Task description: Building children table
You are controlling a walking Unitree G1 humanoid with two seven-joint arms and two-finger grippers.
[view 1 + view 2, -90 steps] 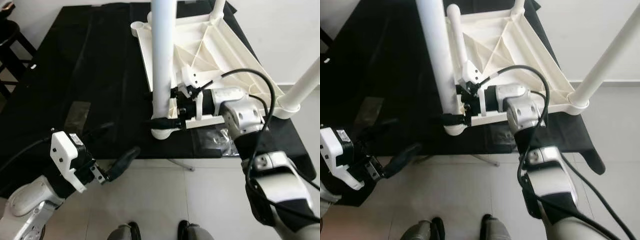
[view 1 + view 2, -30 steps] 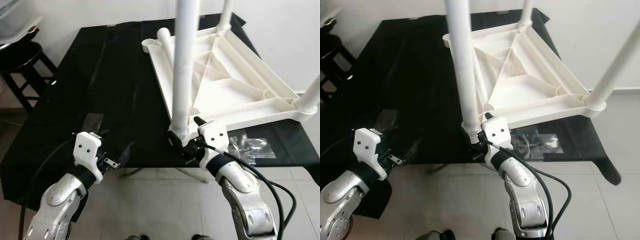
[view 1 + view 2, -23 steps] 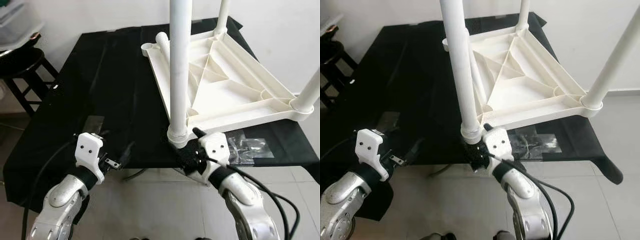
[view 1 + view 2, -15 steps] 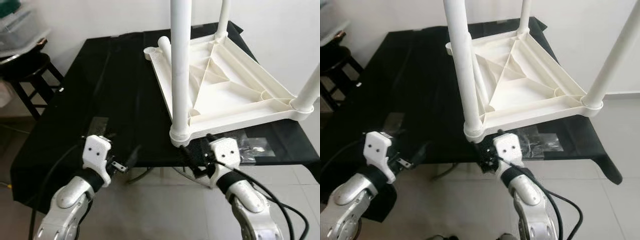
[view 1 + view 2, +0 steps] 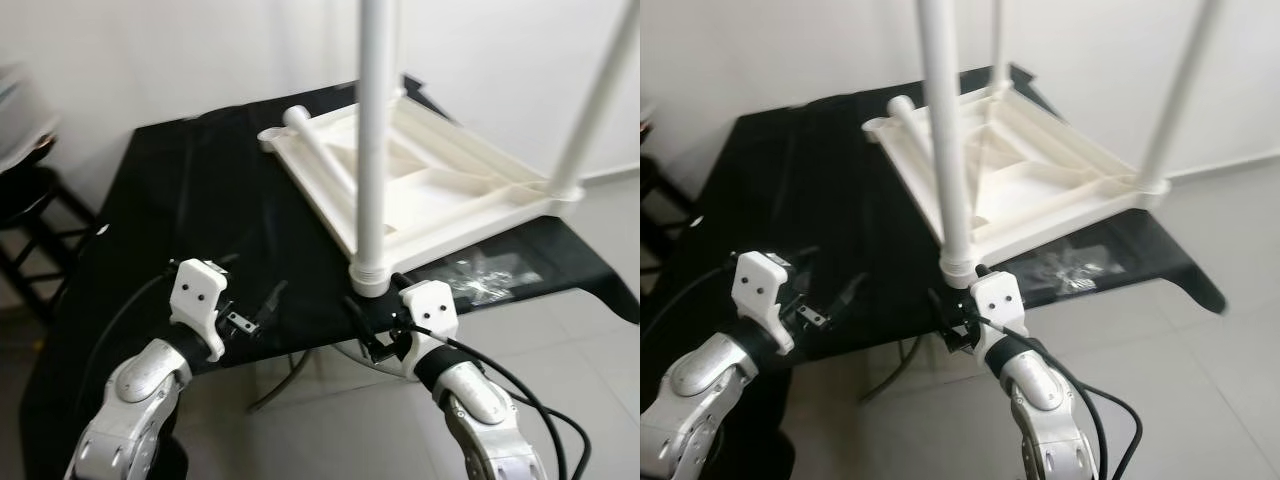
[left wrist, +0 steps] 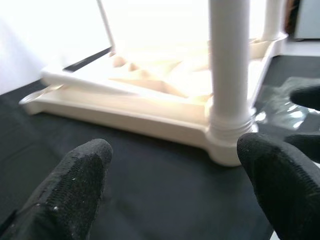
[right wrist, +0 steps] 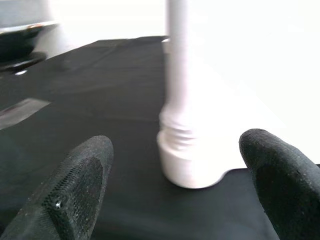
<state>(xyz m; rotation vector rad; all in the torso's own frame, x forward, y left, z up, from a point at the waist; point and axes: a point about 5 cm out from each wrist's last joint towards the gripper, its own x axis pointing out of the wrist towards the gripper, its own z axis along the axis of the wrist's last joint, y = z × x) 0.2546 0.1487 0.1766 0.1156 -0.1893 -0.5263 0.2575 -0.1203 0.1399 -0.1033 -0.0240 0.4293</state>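
A white plastic children's table (image 5: 450, 190) lies upside down on a black-covered work table (image 5: 190, 200). Three white legs stand upright in its corners; the nearest leg (image 5: 372, 150) is seated in its threaded socket (image 7: 187, 160). A fourth leg (image 5: 318, 150) lies loose across the underside. My right gripper (image 5: 365, 325) hovers open just in front of that socket, apart from it, with its fingers (image 7: 75, 185) on either side in the right wrist view. My left gripper (image 5: 255, 310) is open over the cloth at the front edge, left of the leg.
A clear plastic bag of fittings (image 5: 480, 275) lies on the cloth near the front right. A dark stool (image 5: 20, 200) stands to the left of the work table. Pale tiled floor (image 5: 560, 340) lies in front and to the right.
My right gripper has let go of the nearest leg's base and drawn back to the work table's front edge. The camera has backed away, and the left gripper has come up to the edge.
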